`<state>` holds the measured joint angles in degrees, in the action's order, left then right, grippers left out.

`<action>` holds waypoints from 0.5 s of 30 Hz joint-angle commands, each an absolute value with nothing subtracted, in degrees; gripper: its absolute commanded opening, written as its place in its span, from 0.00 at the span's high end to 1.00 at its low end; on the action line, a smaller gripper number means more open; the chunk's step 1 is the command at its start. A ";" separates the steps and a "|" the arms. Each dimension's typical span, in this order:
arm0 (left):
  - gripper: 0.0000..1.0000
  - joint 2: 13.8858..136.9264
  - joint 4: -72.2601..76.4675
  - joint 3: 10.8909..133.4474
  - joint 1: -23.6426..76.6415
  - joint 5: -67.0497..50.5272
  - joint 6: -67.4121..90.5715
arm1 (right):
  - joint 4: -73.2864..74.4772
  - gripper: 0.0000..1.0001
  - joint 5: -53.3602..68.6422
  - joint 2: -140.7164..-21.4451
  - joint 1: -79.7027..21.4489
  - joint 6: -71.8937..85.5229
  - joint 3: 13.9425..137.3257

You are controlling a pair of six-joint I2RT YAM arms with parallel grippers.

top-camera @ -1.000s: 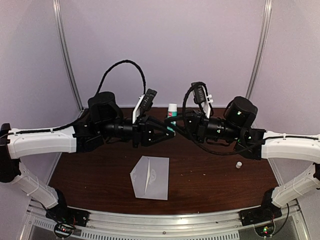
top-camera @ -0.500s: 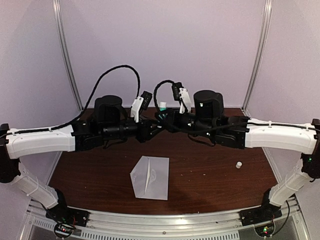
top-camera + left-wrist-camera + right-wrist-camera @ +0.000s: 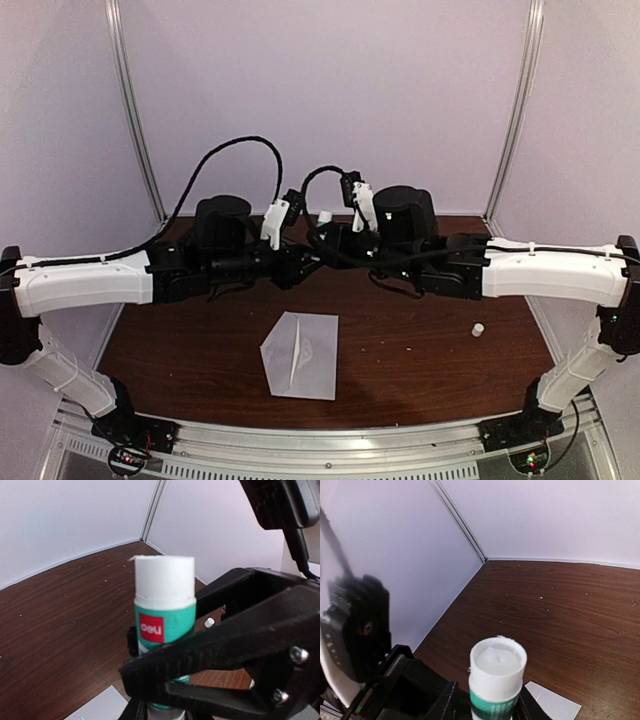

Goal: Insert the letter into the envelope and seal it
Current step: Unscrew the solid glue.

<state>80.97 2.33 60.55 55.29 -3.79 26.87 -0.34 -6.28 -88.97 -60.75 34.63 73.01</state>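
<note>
Here we see the left arm (image 3: 85, 285) and right arm (image 3: 560, 272), each clad in white shells (image 3: 545, 270) along the long links, with round black motor housings (image 3: 222, 218) at the joints. A black cable (image 3: 225, 148) loops over each wrist, beside a white bracket (image 3: 272, 222). Two silver screws (image 3: 298, 655) stud the matte black frame of the right gripper (image 3: 322, 243). Small red and green lights (image 3: 127, 460) glow at the black bases (image 3: 140, 432).

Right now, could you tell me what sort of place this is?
Probably a robot test cell: a wood-grain table walled by plain pale panels with metal posts, two arms bolted at its near edge.
</note>
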 commanded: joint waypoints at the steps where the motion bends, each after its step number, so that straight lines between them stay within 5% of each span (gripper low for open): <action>1: 1.00 80.85 5.44 61.98 55.19 -4.21 28.38 | -4.63 0.55 -3.61 -82.17 -63.54 30.06 68.67; 7: 1.00 79.27 7.15 61.58 55.15 -7.47 28.06 | -9.89 0.24 -0.46 -74.23 -62.70 28.03 60.84; 15: 1.00 77.86 11.53 59.80 55.18 -17.64 25.81 | -17.89 0.14 11.41 -67.92 -57.69 28.44 52.86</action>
<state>80.01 5.30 60.42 55.44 -10.63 27.40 -11.57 3.22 -70.17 -59.96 28.71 56.14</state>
